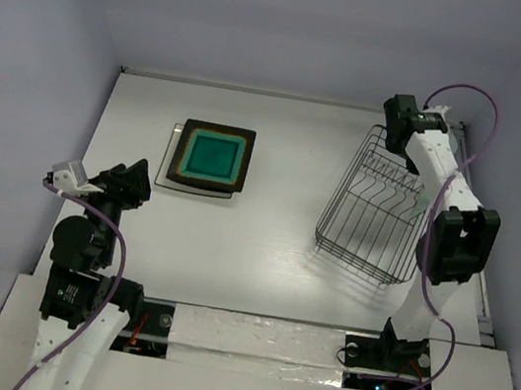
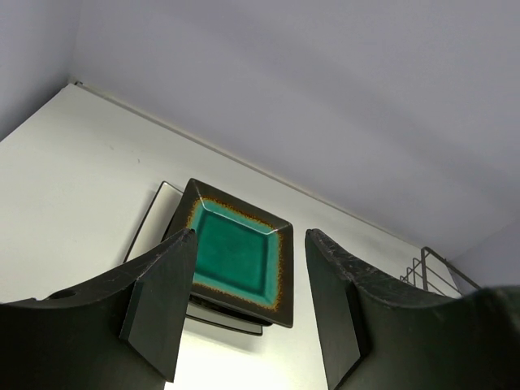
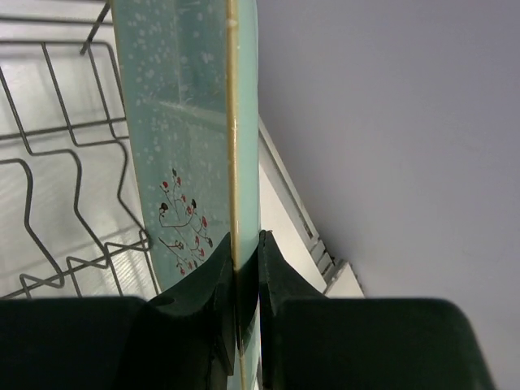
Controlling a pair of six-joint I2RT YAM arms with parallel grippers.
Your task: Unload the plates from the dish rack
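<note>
pinches the pale green plate [image 3: 183,122] by one thin edge with the right gripper [image 3: 246,248], closed tight on the rim with little more than the tips biting. holds that plate upright and edge-on at the far right of the dish rack [image 3: 57,162], just beside the wire tines; cannot tell whether the far edge sits in a slot or hangs free. risks a slip first: a smooth, glassy surface, a narrow bite, and most of the plate reaching out beyond the pinch, so likely to pivot or slide out on any quick swing. risks a snag next: if tilted or pulled sideways rather than straight out, could catch a tine and drag the light rack, which sits near the right edge of the table [image 1: 264,236]. faces a carry across to the left side, where the teal plate [image 1: 215,155] lies on the white plate [image 1: 171,155]; set down too steeply or off-centre, could chip an edge or skid off the stack. leaves the left gripper [image 2: 252,236] wide open and empty, hovering on the near side of that stack and aimed at it, so could get in the way if both arms converge there.
</note>
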